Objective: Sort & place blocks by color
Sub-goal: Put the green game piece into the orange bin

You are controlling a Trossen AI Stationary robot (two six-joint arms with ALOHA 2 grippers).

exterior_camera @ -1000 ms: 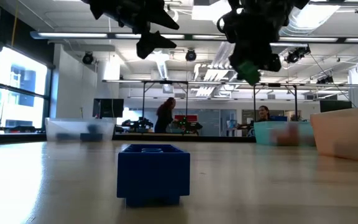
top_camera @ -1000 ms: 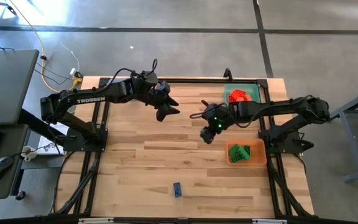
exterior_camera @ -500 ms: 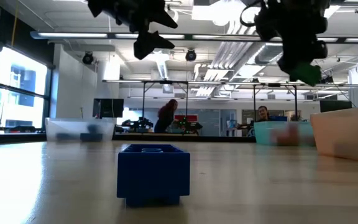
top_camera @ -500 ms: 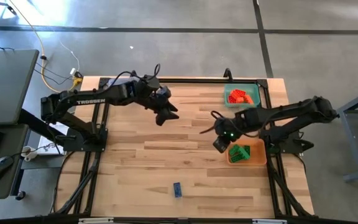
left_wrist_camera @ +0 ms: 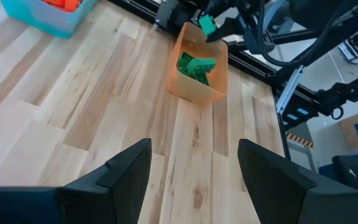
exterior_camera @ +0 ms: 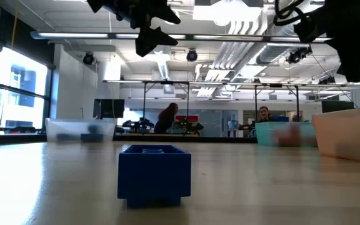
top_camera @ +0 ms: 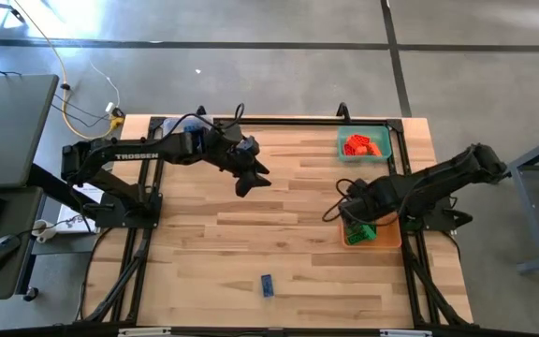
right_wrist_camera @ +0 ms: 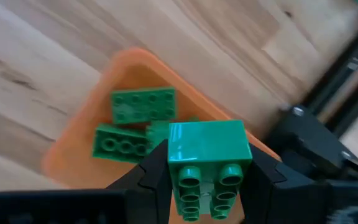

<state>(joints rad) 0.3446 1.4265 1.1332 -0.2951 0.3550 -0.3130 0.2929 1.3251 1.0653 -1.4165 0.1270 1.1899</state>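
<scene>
Green brick (right_wrist_camera: 209,163) fills the lower centre of the right wrist view, clamped between the right end effector's (right_wrist_camera: 207,177) fingers above the orange bin (right_wrist_camera: 82,152), where other green bricks (right_wrist_camera: 143,104) lie. It should be let go only once centred over the bin. In the high view the bin (top_camera: 388,240) sits at right of centre, a lone blue brick (top_camera: 267,285) at lower centre. The left wrist view shows the left end effector (left_wrist_camera: 194,168) spread open, empty, over the table (left_wrist_camera: 104,93).
</scene>
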